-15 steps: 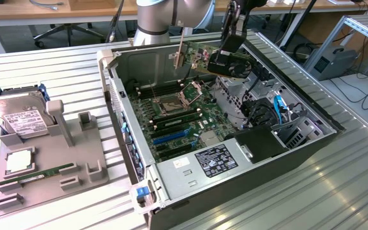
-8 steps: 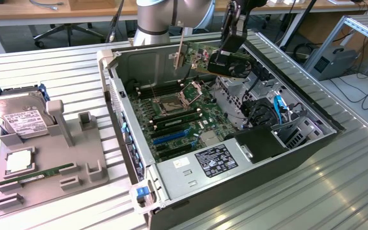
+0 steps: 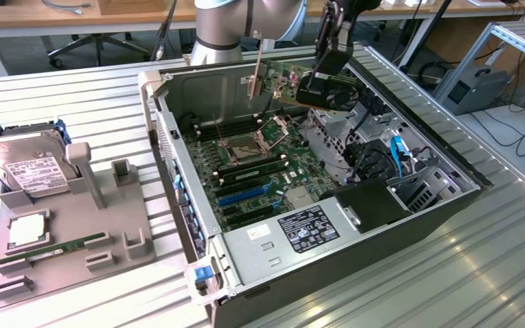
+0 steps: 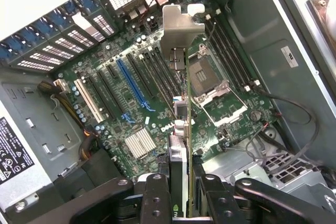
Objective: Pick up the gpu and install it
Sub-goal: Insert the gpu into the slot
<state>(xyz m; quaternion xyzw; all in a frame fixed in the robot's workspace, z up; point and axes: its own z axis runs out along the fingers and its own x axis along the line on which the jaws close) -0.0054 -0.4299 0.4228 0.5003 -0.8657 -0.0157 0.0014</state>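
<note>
The jaws are partly closed and clamp the gpu (image 3: pixel 317 89), a flat green circuit card with a black fan cooler on one face. They grip it at its upper edge, so the card hangs on edge directly beneath them. It is in the air, apart from the green motherboard (image 3: pixel 253 171), over the 12 o'clock end of the open black and grey computer case (image 3: pixel 176 171) in the exterior view. The card's silver metal end bracket (image 3: pixel 257 72) stands upright at its 9 o'clock end.

The wrist view shows the gpu (image 4: pixel 180 145) edge-on between the two black fingers (image 4: pixel 156 198), with the bracket (image 4: pixel 178 30) at the end far from them and the motherboard (image 4: pixel 131 103) below.

At 9 o'clock of the case, a grey slotted tray (image 3: pixel 71 266) lies on the ribbed aluminium table (image 3: pixel 80 109). The tray carries a silver hard drive (image 3: pixel 30 167) and a thin green RAM stick (image 3: pixel 52 249).
</note>
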